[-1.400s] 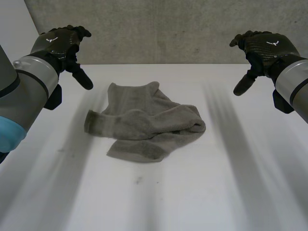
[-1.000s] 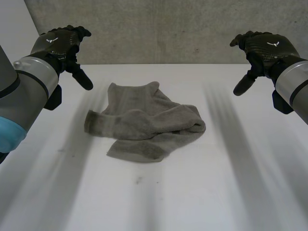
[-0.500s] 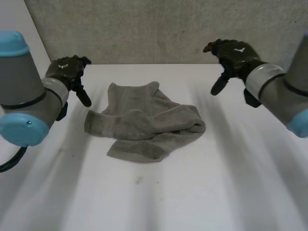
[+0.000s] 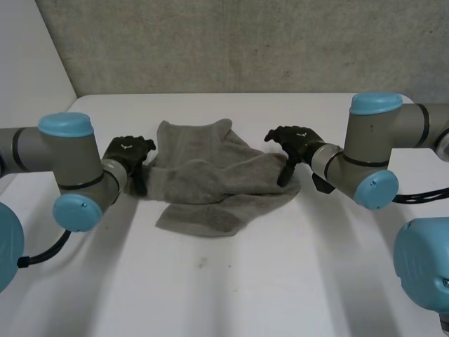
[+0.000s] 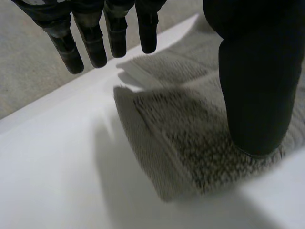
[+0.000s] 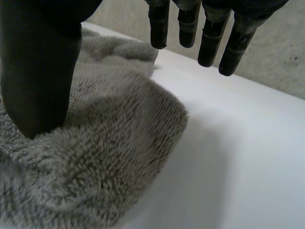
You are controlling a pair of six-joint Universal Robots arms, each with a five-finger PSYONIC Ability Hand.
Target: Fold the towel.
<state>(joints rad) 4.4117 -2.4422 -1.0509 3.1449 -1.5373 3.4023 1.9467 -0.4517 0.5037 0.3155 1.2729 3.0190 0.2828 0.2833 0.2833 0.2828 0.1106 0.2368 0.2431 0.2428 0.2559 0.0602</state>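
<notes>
Plainly limp and light, the crumpled grey towel [image 4: 217,175] suits pinching at its left and right edges, where the left hand [image 4: 130,153] and right hand [image 4: 293,140] sit wide open.

Head view looks down at the whole towel [image 4: 210,182]; both wrist views sit close above its ends.

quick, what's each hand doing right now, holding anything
left hand: open, thumb down on the towel at its edge, gripping nothing
right hand: open, thumb down on the towel's opposite edge, gripping nothing
</notes>
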